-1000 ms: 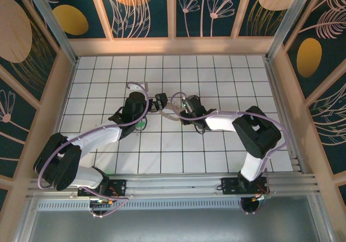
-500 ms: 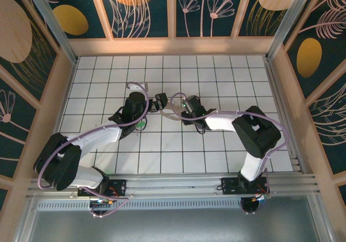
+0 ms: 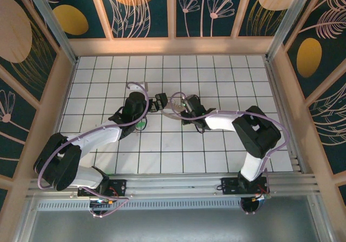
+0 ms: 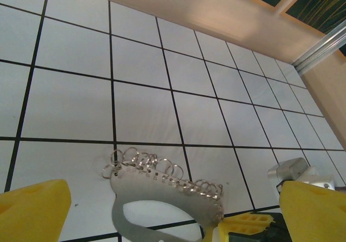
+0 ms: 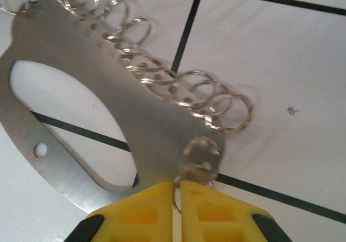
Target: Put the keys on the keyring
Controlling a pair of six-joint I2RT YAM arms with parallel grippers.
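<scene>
The keyring (image 5: 102,98) (image 3: 171,106) is a flat silvery plate with an oval cutout and several small wire rings along its curved edge. It lies on the white tiles between the two grippers. My right gripper (image 5: 177,185) is shut, its yellow fingertips pinching a small ring at the plate's end. My left gripper (image 4: 173,214) stands open to the left of the keyring (image 4: 162,190), well above the table, one yellow finger (image 4: 32,209) on each side and neither touching it. A tiny bright green bit (image 3: 141,125) shows beside the left arm's wrist. It may be a key's head, but it is too small to tell.
The white tiled floor (image 3: 216,74) is walled by a wooden rim (image 3: 173,46) at the back and sides. A metal rail (image 3: 178,182) runs along the near edge, where both arm bases sit. Open tiles lie behind the grippers.
The right gripper's jaws have closed fully onto the small ring at the keyring's end. Both arms have hardly moved, and the left gripper stays wide open.
</scene>
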